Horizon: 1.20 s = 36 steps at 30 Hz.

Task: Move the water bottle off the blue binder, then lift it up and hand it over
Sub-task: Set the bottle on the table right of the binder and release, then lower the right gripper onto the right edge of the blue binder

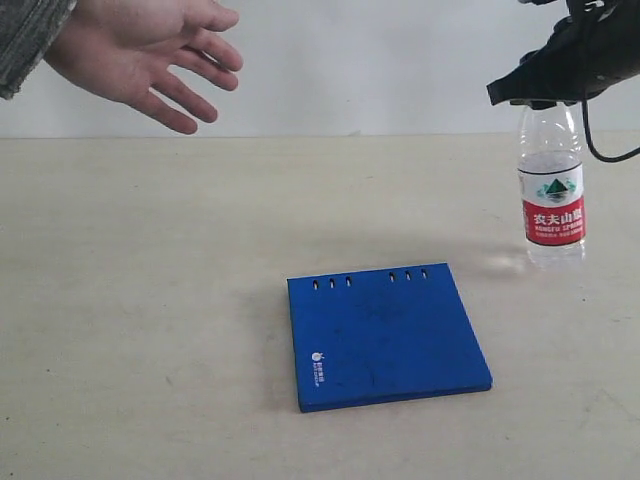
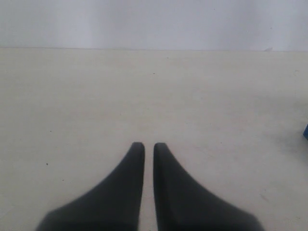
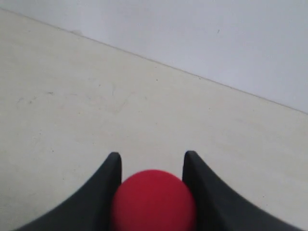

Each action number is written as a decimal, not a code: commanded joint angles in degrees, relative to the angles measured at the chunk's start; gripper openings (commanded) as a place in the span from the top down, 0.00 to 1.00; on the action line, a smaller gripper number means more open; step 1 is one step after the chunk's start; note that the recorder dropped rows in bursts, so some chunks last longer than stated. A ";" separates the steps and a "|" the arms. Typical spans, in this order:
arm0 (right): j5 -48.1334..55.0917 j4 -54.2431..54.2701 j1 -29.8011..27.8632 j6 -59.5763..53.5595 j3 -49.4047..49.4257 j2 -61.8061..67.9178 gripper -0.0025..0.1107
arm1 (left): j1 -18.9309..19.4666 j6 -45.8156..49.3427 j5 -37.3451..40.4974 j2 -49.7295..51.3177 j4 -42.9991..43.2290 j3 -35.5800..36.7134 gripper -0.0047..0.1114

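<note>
The water bottle (image 1: pixel 551 190) stands upright on the table to the right of the blue binder (image 1: pixel 385 335), apart from it. Its base looks level with the tabletop. My right gripper (image 1: pixel 545 92) comes down over the bottle's top and hides the cap in the exterior view. In the right wrist view the red cap (image 3: pixel 154 199) sits between the two black fingers of the right gripper (image 3: pixel 152 154), touching both. The binder lies flat and closed with nothing on it. My left gripper (image 2: pixel 148 144) hovers over bare table, shut and empty. It is outside the exterior view.
A person's open hand (image 1: pixel 150 50) reaches in, palm out, at the upper left above the table's far edge. A white wall stands behind the table. A blue sliver of the binder (image 2: pixel 306 131) shows at the edge of the left wrist view.
</note>
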 commanded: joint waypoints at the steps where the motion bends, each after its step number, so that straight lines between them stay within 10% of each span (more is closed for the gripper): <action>1: 1.72 -1.75 -0.54 -0.74 -0.12 -0.75 0.56 | -0.08 0.28 -0.16 -0.17 -0.02 0.22 0.90; 21: 3.07 -1.85 -0.54 -2.06 -0.23 -14.56 0.51 | -0.08 0.28 -0.16 -0.17 -0.02 0.22 0.90; 31: 43.10 13.06 -0.43 -2.69 3.31 -18.14 0.51 | -0.08 0.28 -0.16 -0.17 -0.02 0.22 0.90; 36: 44.27 23.10 3.90 -9.52 11.16 -16.22 0.51 | -0.08 0.28 -0.16 -0.17 1.12 0.22 0.90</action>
